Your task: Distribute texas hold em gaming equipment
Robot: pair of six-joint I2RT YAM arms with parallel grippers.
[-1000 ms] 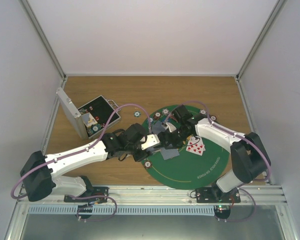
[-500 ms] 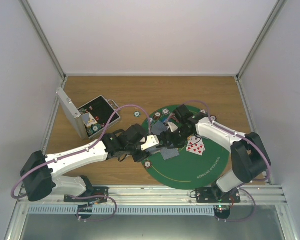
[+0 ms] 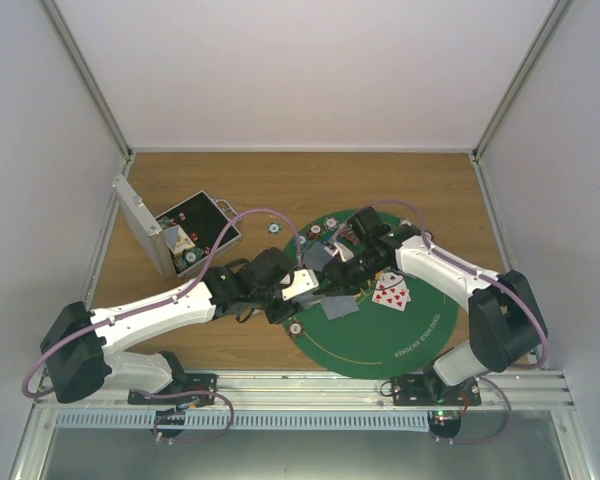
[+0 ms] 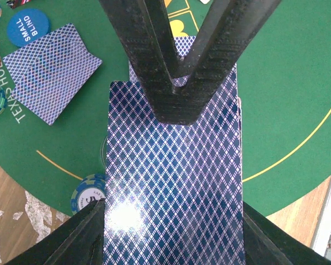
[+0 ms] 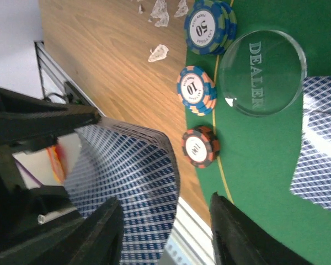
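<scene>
My left gripper is shut on a deck of blue-backed cards, gripped by its long edges over the mat's left side; the gripper also shows in the left wrist view. My right gripper is at the deck's far end. In the right wrist view its jaws stand apart, and the bowed deck lies against one finger. Face-up red-pip cards lie right of it. Face-down cards lie beside a blue small-blind token. Chip stacks and a clear dealer button sit at the mat's edge.
The round green felt mat covers the table's near right half. An open silver case stands at the back left with chips inside. Single chips lie at the mat's rim and on the wood. Walls close in at the left, right and back.
My right arm has shifted a little, with its gripper staying at the deck's end. My left gripper still holds the deck in the same place.
</scene>
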